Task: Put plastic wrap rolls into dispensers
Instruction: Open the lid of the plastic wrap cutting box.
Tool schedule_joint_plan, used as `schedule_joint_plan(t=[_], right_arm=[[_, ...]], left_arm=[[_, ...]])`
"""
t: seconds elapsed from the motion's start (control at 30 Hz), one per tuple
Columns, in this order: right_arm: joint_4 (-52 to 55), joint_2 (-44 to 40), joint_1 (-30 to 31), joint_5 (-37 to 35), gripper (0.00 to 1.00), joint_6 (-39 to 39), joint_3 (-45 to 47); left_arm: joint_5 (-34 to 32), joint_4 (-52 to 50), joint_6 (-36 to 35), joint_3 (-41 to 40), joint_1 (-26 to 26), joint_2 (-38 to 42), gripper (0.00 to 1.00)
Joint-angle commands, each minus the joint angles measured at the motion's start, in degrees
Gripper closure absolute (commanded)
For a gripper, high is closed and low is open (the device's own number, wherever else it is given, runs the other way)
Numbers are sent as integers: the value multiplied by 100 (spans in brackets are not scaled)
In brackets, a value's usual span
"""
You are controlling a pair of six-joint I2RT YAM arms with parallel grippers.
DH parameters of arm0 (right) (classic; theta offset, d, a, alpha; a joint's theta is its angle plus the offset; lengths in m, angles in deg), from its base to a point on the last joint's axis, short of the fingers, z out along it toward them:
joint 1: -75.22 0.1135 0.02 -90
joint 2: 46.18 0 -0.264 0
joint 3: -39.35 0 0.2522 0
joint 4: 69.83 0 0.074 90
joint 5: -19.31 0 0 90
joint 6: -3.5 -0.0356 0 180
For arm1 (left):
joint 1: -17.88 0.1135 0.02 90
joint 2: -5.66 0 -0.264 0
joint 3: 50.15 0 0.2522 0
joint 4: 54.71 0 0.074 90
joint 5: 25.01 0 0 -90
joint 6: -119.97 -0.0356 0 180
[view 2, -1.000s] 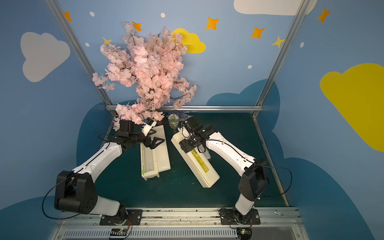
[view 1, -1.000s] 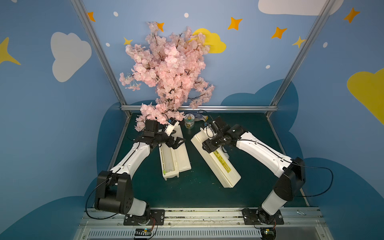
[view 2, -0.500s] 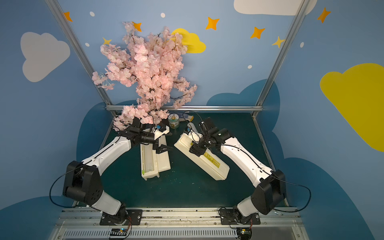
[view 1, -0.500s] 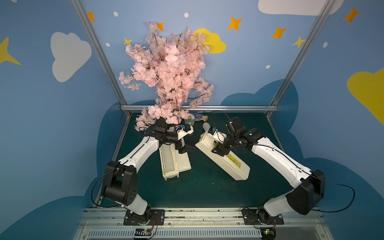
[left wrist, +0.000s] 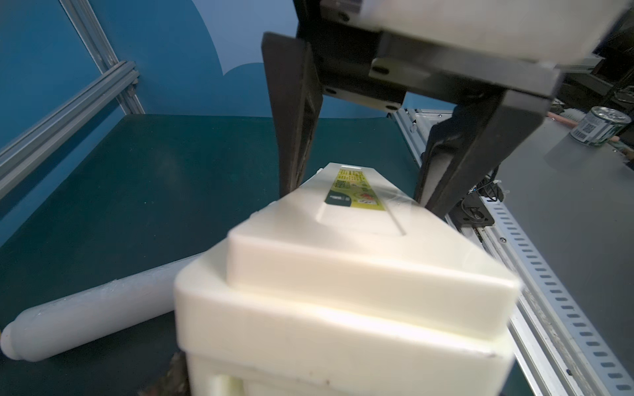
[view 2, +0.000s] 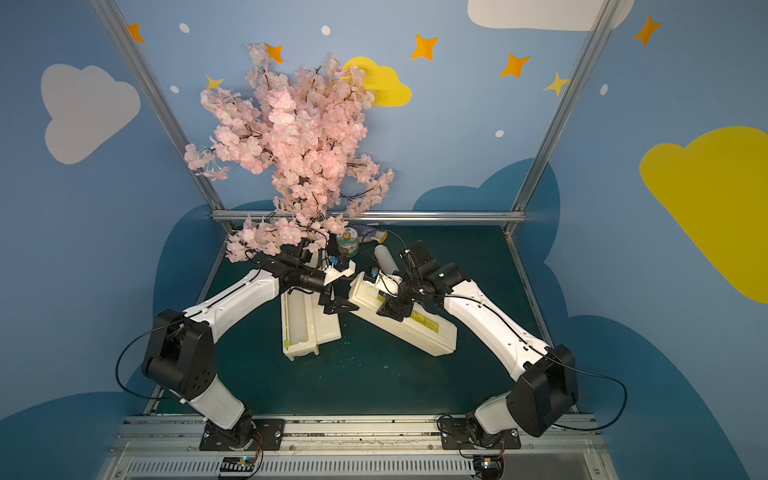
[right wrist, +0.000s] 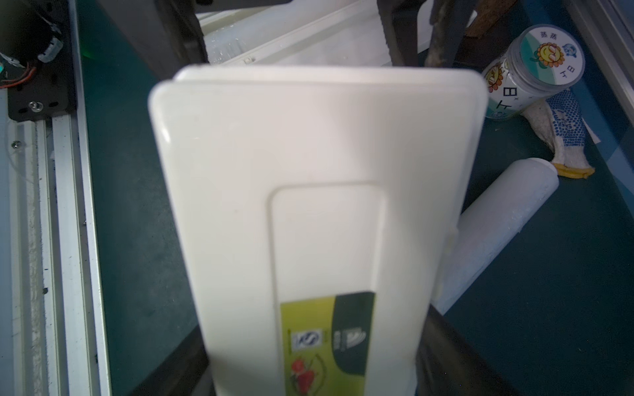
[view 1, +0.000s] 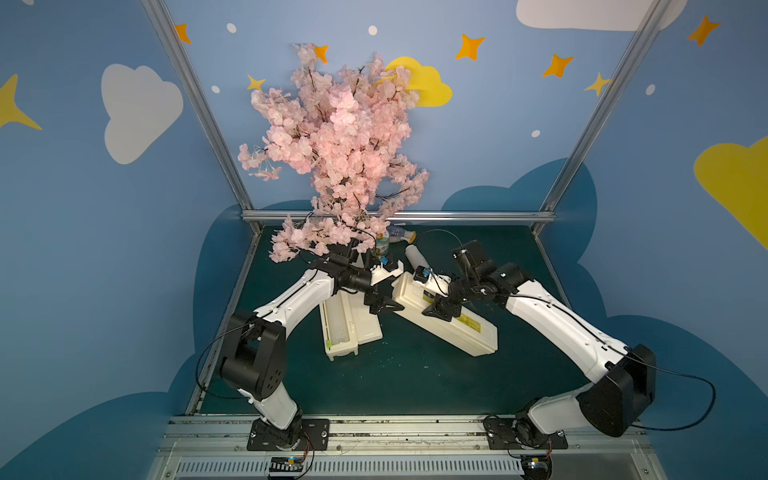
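Nearest the arm bases, the green mat [view 1: 415, 374] carries the open dispenser [view 1: 365, 324]. Its lid is folded flat beside its tray, and its long axis runs roughly front to back. The seated roll [view 1: 338, 326] lies inside the tray, lengthwise.

Just beside it, on the robot's right, the closed dispenser [view 1: 457, 332] lies diagonally, with its near end toward the right arm and its far end toward the centre. The yellow label [view 1: 469, 322] faces up on the lid.

The right gripper [view 1: 439, 311] grasps the closed dispenser across its width, near mid-length. The right wrist view shows a dark finger against each long side.

The left gripper [view 1: 384, 306] is released, jaws spread wide, at the far portion of the closed dispenser. In the left wrist view its fingers [left wrist: 291, 144] straddle the lid. Contact cannot be determined.

Behind the closed dispenser, the loose roll [view 1: 417, 258] lies on the mat just beside its far long side, partly hidden under the right wrist.

Farther back a jar [view 1: 382, 245] stands upright, with the blossom tree [view 1: 340, 145] at the rear wall
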Motion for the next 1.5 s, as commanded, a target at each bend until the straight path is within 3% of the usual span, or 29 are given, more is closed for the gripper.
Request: schedule_joint_plan(t=[0.0, 0.1, 0.2, 0.4, 0.53, 0.67, 0.8, 1.07, 1.27, 1.37, 1.47], right_arm=[[-170, -195, -33, 290, 30, 317, 22], [-211, -188, -87, 399, 29, 293, 17], [-291, -227, -118, 487, 28, 249, 74], [-642, -362, -171, 504, 16, -9, 281], [-983, -557, -180, 126, 8, -401, 480], [-1659, -969, -179, 7, 6, -766, 993], [-3109, -1439, -147, 37, 6, -1215, 1980], [-3764, -1623, 180, -1172, 6, -1239, 2338], [-3937, -1343, 676, -2345, 7, -957, 2280], [-4012, -1227, 776, -2764, 15, -1028, 2271], [-3883, -1172, 796, -2870, 30, -1143, 2227]], left_arm=[[250, -44, -42, 11, -150, -118, 1], [297, -30, 5, -32, -235, -165, 4], [372, 118, 157, -131, -244, -166, 15], [510, 616, 561, -215, -243, -92, 39], [628, 917, 1020, -196, -240, -52, 51], [689, 1166, 1664, -148, -243, -93, 57], [758, 1063, 2128, -2, -246, -230, 63], [585, 1349, 2923, -103, -284, -203, 65], [486, 1275, 2768, -86, -440, -87, 65], [486, 1254, 2789, -22, -457, -91, 65], [530, 1229, 2812, 66, -467, -79, 66]])
